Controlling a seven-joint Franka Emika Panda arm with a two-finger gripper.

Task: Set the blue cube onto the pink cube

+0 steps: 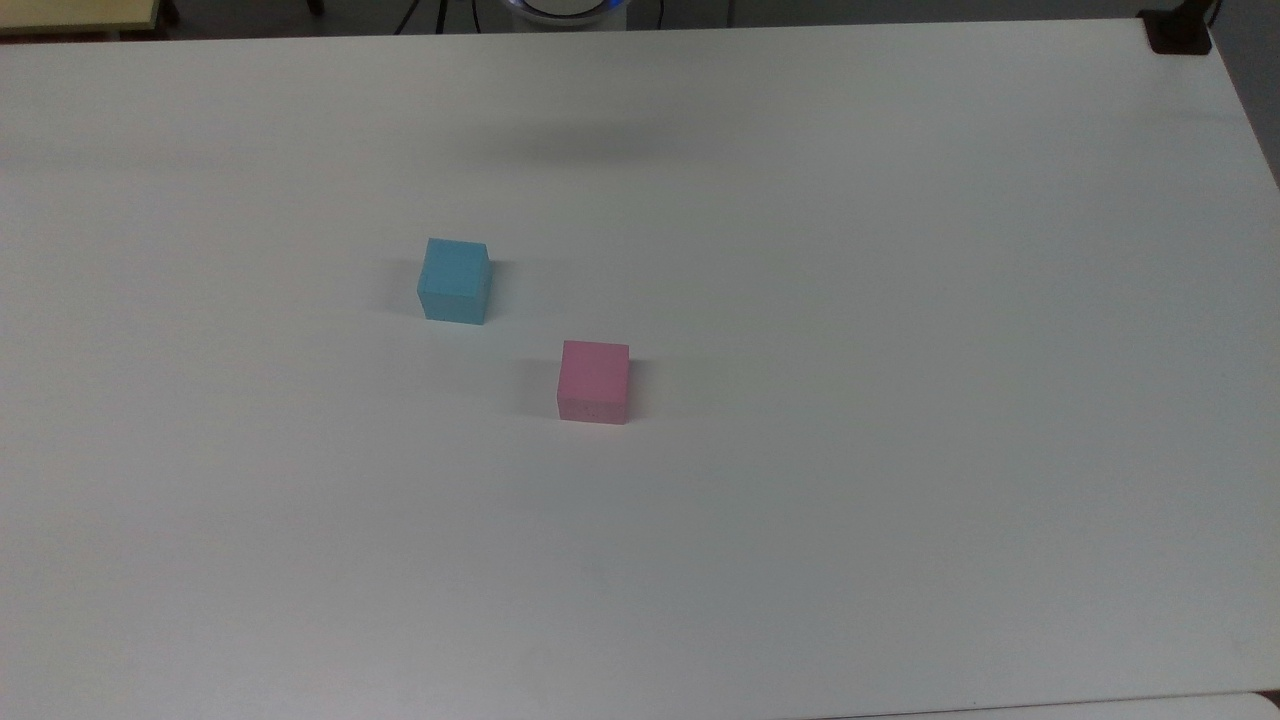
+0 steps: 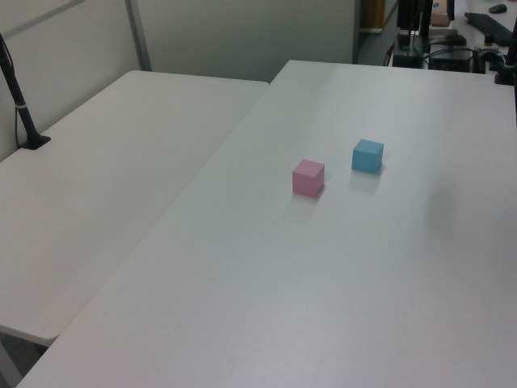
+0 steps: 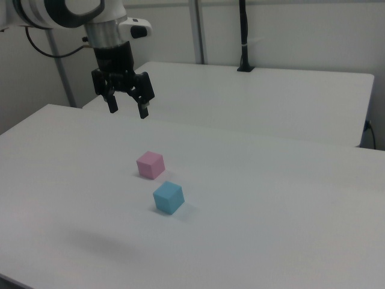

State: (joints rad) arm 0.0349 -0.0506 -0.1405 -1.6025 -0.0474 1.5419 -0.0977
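The blue cube rests on the white table, a short way from the pink cube. The two cubes stand apart, not touching. In the right view my gripper hangs open high above the table, up and to the right view's left of the pink cube, with nothing between its black fingers. Its soft shadow lies on the table in the top view.
A second white table adjoins along the left view's left, with a black post clamped on it. A black clamp sits at the top view's upper right corner. Desk clutter stands beyond the far edge.
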